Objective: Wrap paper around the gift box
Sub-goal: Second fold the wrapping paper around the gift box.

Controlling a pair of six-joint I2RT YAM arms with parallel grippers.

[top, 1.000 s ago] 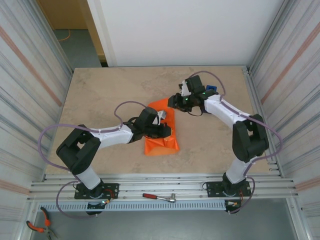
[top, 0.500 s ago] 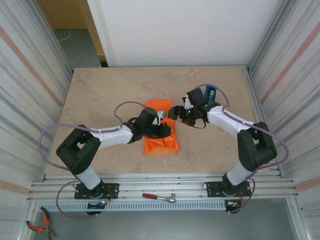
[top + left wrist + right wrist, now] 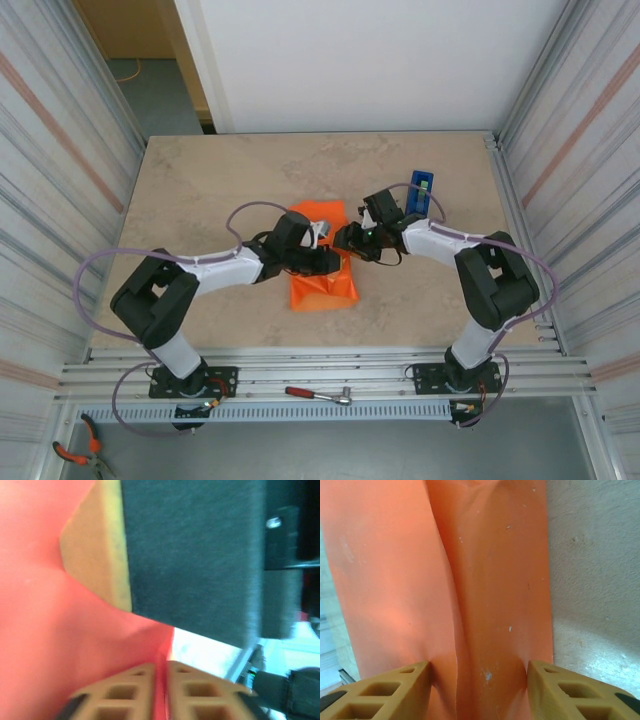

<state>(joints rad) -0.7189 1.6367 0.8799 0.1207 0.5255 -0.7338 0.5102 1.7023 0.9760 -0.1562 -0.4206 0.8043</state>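
The orange paper (image 3: 322, 285) lies folded into a bundle at mid-table; the gift box is hidden under it. My left gripper (image 3: 334, 262) rests on top of the bundle. In the left wrist view its tips (image 3: 161, 667) are almost together, with a thin fold of the paper (image 3: 50, 630) between them. My right gripper (image 3: 347, 240) is at the bundle's right edge. Its fingers (image 3: 547, 680) stand apart on either side of a raised ridge of the paper (image 3: 490, 580), and both press into it.
A blue tape dispenser (image 3: 421, 190) stands behind the right arm's wrist. A red-handled wrench (image 3: 318, 395) lies on the rail in front of the table, with pliers (image 3: 75, 452) at the lower left. Corrugated walls close both sides.
My right gripper has swung from beside the tape dispenser forward and down to the paper's right edge. The left arm has barely moved.
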